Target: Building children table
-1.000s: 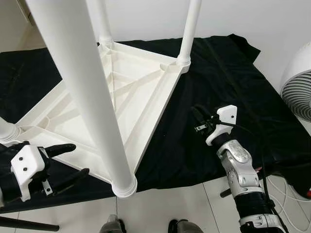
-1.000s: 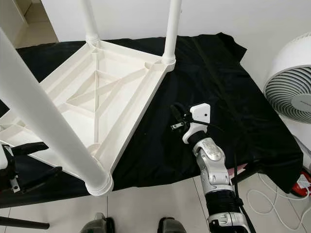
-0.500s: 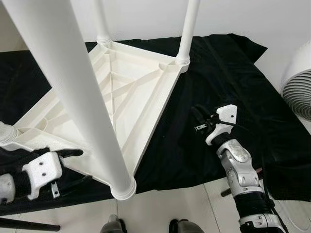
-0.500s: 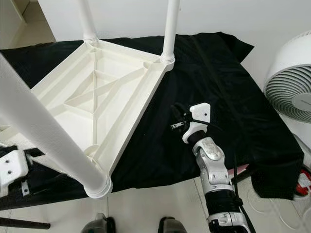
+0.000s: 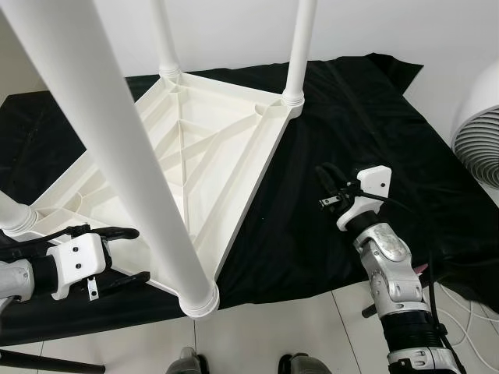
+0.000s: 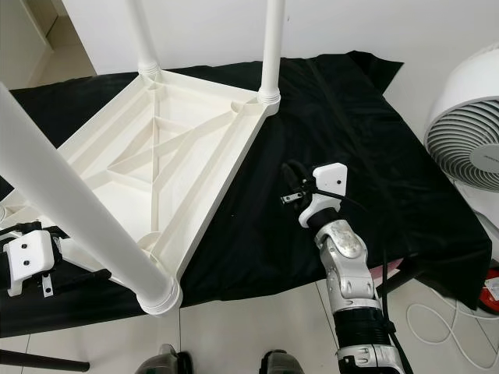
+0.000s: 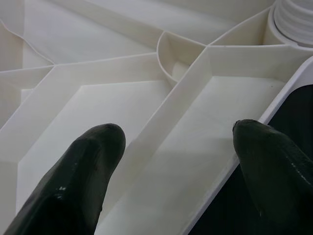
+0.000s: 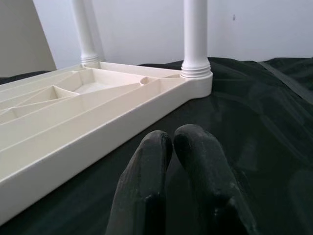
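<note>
Careful: your left claw [image 5: 125,253] gapes astride the upturned table [image 5: 210,148] rim; clamp carelessly and it may slip off. Your right claw [image 6: 290,179], clenched empty, hovers beside it.

Children's table [image 5: 204,148]: one, white plastic, lying upside down with its ribbed underside up.
Table legs: four, all white and fitted at the corners; nearest leg [image 5: 117,148], far left leg [image 5: 165,39], far right leg [image 5: 298,47], left corner leg [image 5: 14,216].
Black cloth [image 5: 351,125]: one, spread on a work table under the children's table.
Fan [image 6: 468,132]: one, white, at the right edge.
Tools: two; left tool [image 5: 118,253], right tool [image 5: 329,187].
Black fingers: two on each tool, four altogether.
</note>
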You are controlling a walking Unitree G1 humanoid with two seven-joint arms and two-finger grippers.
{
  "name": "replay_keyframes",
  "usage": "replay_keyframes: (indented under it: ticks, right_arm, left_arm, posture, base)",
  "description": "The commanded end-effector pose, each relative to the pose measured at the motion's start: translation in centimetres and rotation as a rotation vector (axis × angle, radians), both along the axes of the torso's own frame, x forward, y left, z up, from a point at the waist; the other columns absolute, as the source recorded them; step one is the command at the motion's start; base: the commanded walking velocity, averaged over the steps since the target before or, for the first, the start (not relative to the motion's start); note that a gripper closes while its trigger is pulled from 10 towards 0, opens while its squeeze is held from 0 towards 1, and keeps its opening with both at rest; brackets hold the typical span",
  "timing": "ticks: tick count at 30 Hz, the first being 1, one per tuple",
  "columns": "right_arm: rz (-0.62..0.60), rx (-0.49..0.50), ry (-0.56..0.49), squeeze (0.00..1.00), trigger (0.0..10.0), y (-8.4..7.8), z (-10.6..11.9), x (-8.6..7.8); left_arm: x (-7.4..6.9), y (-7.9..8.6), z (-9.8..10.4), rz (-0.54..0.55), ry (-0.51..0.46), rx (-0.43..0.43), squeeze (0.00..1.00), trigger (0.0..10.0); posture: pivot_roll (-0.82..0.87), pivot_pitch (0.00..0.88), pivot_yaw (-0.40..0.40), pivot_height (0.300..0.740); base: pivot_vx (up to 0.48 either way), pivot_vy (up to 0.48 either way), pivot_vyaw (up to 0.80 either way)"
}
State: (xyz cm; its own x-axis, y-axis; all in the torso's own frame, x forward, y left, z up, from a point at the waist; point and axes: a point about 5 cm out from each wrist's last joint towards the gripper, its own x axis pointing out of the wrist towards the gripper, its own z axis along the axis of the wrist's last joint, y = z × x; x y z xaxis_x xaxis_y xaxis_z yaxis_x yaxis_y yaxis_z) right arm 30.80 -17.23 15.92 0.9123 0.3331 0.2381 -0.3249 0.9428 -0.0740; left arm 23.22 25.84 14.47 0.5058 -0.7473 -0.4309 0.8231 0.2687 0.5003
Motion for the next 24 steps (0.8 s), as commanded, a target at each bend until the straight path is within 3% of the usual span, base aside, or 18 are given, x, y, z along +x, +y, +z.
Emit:
replay_keyframes:
  ticks: [1, 7, 12, 14, 24]
  right_arm:
    - [-0.001, -0.005, 0.008, 0.0, 10.0, 0.0, -0.1, -0.2]
    - [-0.008, -0.004, 0.011, 0.0, 10.0, 0.1, -0.2, -0.2]
    - [-0.007, -0.006, 0.007, 0.0, 10.0, 0.2, -0.1, -0.2]
    - [-0.021, -0.009, 0.009, 0.0, 10.0, -0.2, -0.2, -0.3]
    - [-0.029, -0.007, 0.023, 0.0, 10.0, -0.2, -0.7, -0.5]
  left_arm:
    - [-0.7, 1.1, -1.9, 0.023, 0.105, 0.071, 0.0, 10.0]
    - [-0.8, 1.6, -2.8, -0.001, 0.183, 0.077, 0.0, 10.0]
    - [-1.1, 1.4, -2.8, -0.016, 0.28, 0.029, 0.0, 10.0]
    - [-1.4, 1.7, -2.2, -0.005, 0.318, -0.035, 0.0, 10.0]
    - [-2.4, 1.8, -0.6, 0.014, 0.269, -0.139, 0.0, 10.0]
  posture:
    - [-0.02, 0.138, 0.089, 0.74]
    - [-0.01, 0.142, 0.091, 0.74]
    - [-0.02, 0.144, 0.099, 0.74]
    - [-0.02, 0.143, 0.107, 0.74]
    - [-0.01, 0.142, 0.102, 0.74]
  base:
    - [0.0, 0.0, 0.0]
    - [0.0, 0.0, 0.0]
    - [0.0, 0.0, 0.0]
    - [0.0, 0.0, 0.0]
    - [0.0, 0.0, 0.0]
